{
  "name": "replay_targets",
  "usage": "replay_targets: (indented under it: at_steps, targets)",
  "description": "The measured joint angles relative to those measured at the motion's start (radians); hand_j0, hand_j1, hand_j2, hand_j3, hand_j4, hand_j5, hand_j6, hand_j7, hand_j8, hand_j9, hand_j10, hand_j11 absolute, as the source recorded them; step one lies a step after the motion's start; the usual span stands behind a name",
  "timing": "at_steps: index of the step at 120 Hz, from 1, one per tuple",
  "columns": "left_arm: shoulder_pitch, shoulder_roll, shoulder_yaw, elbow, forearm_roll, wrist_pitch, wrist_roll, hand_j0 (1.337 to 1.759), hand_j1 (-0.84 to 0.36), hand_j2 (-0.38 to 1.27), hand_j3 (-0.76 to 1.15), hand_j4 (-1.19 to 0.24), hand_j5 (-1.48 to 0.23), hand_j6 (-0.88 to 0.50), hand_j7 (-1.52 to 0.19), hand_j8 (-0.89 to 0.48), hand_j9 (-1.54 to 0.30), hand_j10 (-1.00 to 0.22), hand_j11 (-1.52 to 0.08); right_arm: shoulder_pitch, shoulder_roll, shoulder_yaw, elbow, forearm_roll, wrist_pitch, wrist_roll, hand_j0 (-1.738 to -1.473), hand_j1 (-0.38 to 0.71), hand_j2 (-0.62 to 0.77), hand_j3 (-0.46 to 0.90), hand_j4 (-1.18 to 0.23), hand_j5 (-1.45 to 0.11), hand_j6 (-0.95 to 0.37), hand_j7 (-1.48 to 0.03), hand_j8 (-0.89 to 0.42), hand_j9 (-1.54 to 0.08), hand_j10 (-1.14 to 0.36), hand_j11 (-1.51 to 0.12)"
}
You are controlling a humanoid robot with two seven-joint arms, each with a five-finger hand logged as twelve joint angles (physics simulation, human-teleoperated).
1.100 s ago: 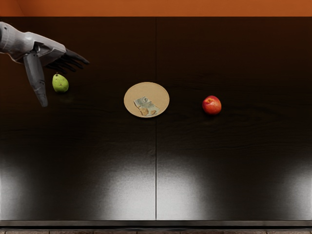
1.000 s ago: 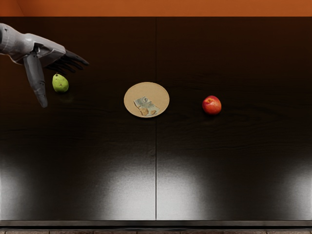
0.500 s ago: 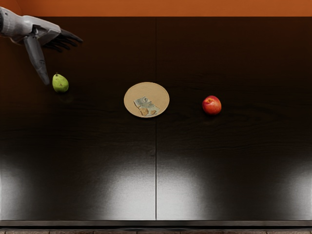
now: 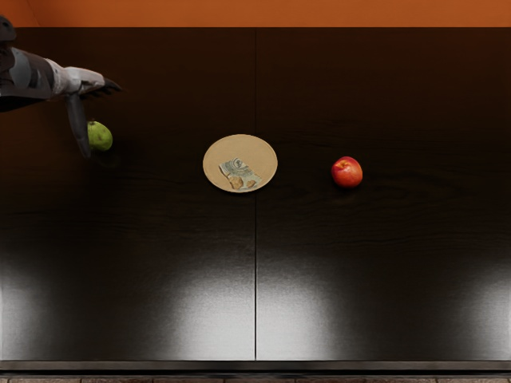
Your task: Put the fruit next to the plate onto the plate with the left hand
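Head view: looks down at a slant on a dark glossy surface (image 4: 375, 263); only one arm shows.
Pear: green pear (image 4: 101, 136), upright on the surface at far left, well apart from the plate and not on it.
Plate: round tan plate (image 4: 239, 152) near the middle of the surface, lying across the seam (image 4: 255, 303), more of it on the left; it has a printed or stained patch on its lower half, too small to read.
Apple: red apple (image 4: 346, 171) right of the plate, on the surface, apart from the rim and nearer to the plate than the pear is.
Left hand: left hand (image 4: 80, 83) hangs above and just behind the pear at the upper left.
Fingers: dark fingers (image 4: 108, 85) stretched out toward the right, released, grasping nothing.
Thumb: long grey thumb (image 4: 79, 128) points down and crosses in front of the pear's left edge; possibly touching it, cannot tell from this angle.
Left arm: grey forearm (image 4: 32, 76) comes in from the left edge, near level.
Surface: two pale glare patches (image 4: 200, 307) near the front edge; the seam runs front to back through the middle.
Background: orange band (image 4: 263, 12) along the far edge.
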Motion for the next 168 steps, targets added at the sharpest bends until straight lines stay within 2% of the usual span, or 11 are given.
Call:
replay_targets:
  at_steps: [8, 26, 50, 66, 90, 112, 133, 168]
  targets:
    - [0.006, -0.004, 0.016, 0.001, -0.003, 0.050, 0.005, 1.658, 0.32, 0.00, 0.00, -0.02, -0.03, -0.02, -0.03, -0.02, -0.03, -0.02, -0.03, 0.000, 0.000, 0.000, 0.000, 0.000, 0.000, 0.000, -1.658, -0.35, 0.00, 0.00, 0.00, 0.00, 0.00, 0.00, 0.00, 0.00, 0.00, 0.00]
    - [0.084, -0.023, 0.023, 0.038, -0.005, 0.094, 0.009, 1.658, 0.32, 0.00, 0.00, -0.02, -0.03, -0.02, -0.03, -0.02, -0.03, -0.02, -0.03, 0.000, 0.000, 0.000, 0.000, 0.000, 0.000, 0.000, -1.658, -0.35, 0.00, 0.00, 0.00, 0.00, 0.00, 0.00, 0.00, 0.00, 0.00, 0.00]
    - [0.129, -0.042, 0.031, 0.066, 0.001, 0.143, 0.020, 1.658, 0.32, 0.00, 0.00, -0.02, -0.03, -0.02, -0.03, -0.02, -0.03, -0.02, -0.03, 0.000, 0.000, 0.000, 0.000, 0.000, 0.000, 0.000, -1.658, -0.35, 0.00, 0.00, 0.00, 0.00, 0.00, 0.00, 0.00, 0.00, 0.00, 0.00]
    - [0.216, -0.066, -0.007, 0.149, 0.002, 0.174, 0.034, 1.658, 0.32, 0.00, 0.00, -0.02, -0.03, -0.02, -0.03, -0.02, -0.03, -0.02, -0.03, 0.000, 0.000, 0.000, 0.000, 0.000, 0.000, 0.000, -1.658, -0.35, 0.00, 0.00, 0.00, 0.00, 0.00, 0.00, 0.00, 0.00, 0.00, 0.00]
    - [0.243, -0.103, -0.022, 0.230, 0.002, 0.189, 0.039, 1.658, 0.32, 0.00, 0.00, -0.02, -0.03, -0.02, -0.03, -0.02, -0.03, -0.02, -0.03, 0.000, 0.000, 0.000, 0.000, 0.000, 0.000, 0.000, -1.658, -0.35, 0.00, 0.00, 0.00, 0.00, 0.00, 0.00, 0.00, 0.00, 0.00, 0.00]
    - [0.316, -0.117, -0.053, 0.298, 0.003, 0.223, 0.040, 1.658, 0.32, 0.01, 0.00, -0.02, -0.03, -0.02, -0.03, -0.02, -0.03, -0.02, -0.03, 0.000, 0.000, 0.000, 0.000, 0.000, 0.000, 0.000, -1.658, -0.35, 0.00, 0.00, 0.00, 0.00, 0.00, 0.00, 0.00, 0.00, 0.00, 0.00]
    - [0.366, -0.131, -0.065, 0.327, 0.001, 0.282, 0.038, 1.658, 0.32, 0.01, 0.00, -0.02, -0.03, -0.02, -0.03, -0.02, -0.03, -0.02, -0.03, 0.000, 0.000, 0.000, 0.000, 0.000, 0.000, 0.000, -1.658, -0.35, 0.00, 0.00, 0.00, 0.00, 0.00, 0.00, 0.00, 0.00, 0.00, 0.00]
    - [0.408, -0.153, -0.103, 0.358, -0.002, 0.339, 0.038, 1.658, 0.30, 0.01, 0.00, -0.04, -0.06, -0.04, -0.05, -0.04, -0.05, -0.04, -0.05, 0.000, 0.000, 0.000, 0.000, 0.000, 0.000, 0.000, -1.658, -0.35, 0.00, 0.00, 0.00, 0.00, 0.00, 0.00, 0.00, 0.00, 0.00, 0.00]
